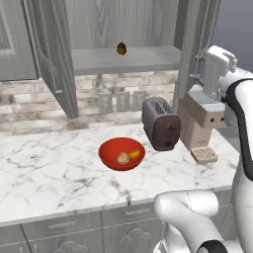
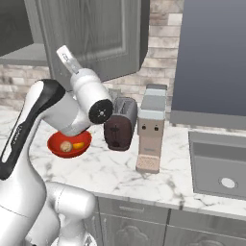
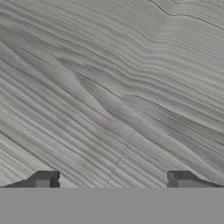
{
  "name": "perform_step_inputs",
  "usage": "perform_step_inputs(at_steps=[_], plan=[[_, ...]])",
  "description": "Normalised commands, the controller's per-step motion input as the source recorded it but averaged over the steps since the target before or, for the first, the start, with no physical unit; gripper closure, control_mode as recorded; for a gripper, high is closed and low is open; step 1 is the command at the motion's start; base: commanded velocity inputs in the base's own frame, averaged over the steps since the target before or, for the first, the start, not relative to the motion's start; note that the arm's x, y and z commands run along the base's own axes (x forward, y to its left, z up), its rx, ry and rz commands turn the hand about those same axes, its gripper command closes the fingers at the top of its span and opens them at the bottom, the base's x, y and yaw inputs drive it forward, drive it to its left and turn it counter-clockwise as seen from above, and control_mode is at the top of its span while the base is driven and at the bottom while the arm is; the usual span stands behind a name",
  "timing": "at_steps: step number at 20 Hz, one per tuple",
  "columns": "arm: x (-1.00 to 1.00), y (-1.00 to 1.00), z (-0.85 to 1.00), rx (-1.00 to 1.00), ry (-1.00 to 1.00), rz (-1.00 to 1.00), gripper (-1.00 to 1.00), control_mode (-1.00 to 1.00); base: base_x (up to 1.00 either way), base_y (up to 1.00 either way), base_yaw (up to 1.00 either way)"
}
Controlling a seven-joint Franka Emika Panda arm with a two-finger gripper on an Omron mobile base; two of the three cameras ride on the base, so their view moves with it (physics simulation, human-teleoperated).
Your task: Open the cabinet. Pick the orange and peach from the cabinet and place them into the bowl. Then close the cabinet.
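Both cabinet (image 1: 123,59) doors outward, upright

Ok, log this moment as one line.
cabinet: open | orange, peach: in bowl | end effector: open, facing wood-grain door

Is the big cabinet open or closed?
Open. The cabinet has both doors swung out, and you can see its shelf with a small dark object on it.
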Motion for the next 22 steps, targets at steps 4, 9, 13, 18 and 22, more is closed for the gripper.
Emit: perform_step_inputs(at_steps=[4,9,13,18,22], plan=[[0.43,0.24,0.00,-0.01,0.32,-0.05,-1.00,-1.00,0.00,0.00,0.00],[0.67,0.14,0.00,0.00,0.15,0.00,-1.00,-1.00,0.00,0.00,0.00],[0.73,0.10,0.00,0.00,0.01,0.00,-1.00,-1.00,0.00,0.00,0.00],[0.68,0.09,-0.02,0.00,0.00,0.00,-1.00,-1.00,0.00,0.00,0.00],[0.73,0.03,-0.16,0.00,0.00,0.00,-1.00,-1.00,0.00,0.00,0.00]])
